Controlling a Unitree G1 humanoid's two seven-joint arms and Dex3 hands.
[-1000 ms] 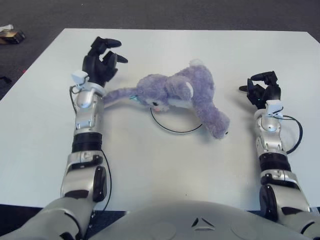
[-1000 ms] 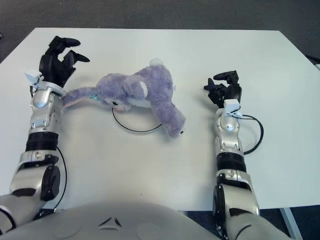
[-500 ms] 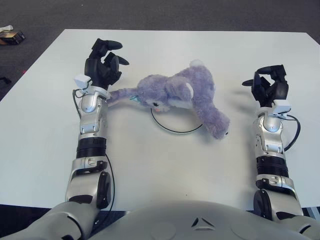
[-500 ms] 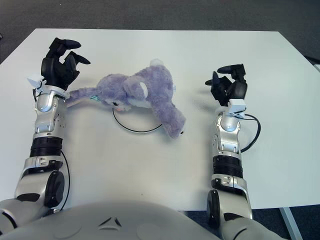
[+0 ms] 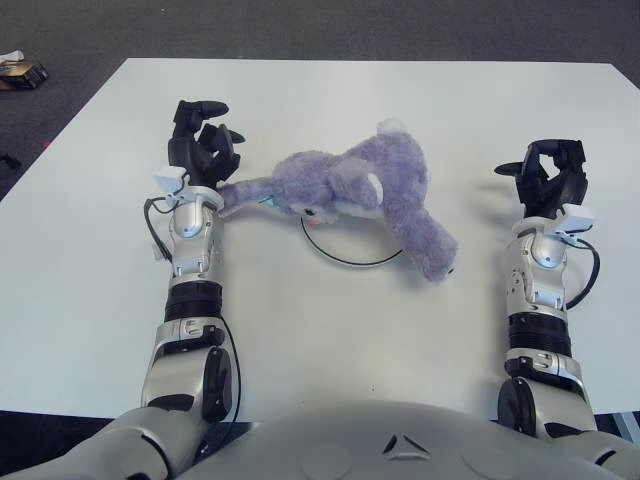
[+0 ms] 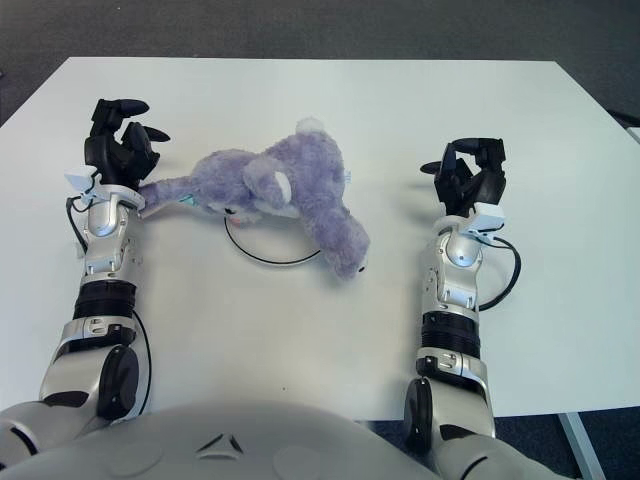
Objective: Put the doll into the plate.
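White counter (image 5: 330, 330) fills the view, with dark carpet (image 5: 330, 25) beyond its far edge. Nearest, at the near edge, both forearms reach up from the robot's body.

The right hand (image 5: 548, 177) sits toward the right edge, well apart from everything else. Its fingers are curled loosely inward and hold nothing.

The left hand (image 5: 200, 152) is toward the left edge, with its fingers bent and close together. It touches or lies just beside the tip of the doll's thin outstretched limb; whether the fingers actually pinch that limb cannot be told.

At the middle of the counter lies the plate (image 5: 345, 255), of which only a dark arc of rim shows. The doll (image 5: 350, 190), a purple plush animal, sprawls across the far part of that rim. Its head and body lie over the plate, one thick limb runs off toward the near right past the rim, and the thin limb trails off to the left.

My judgement is that the doll is draped over the plate rather than settled inside it. If the left hand pulls away while snagged on the thin limb, it could drag the soft body back off to the left. The heavy trailing limb could also tip the plush off the rim. Far left, a small object (image 5: 22, 68) lies on the carpet.
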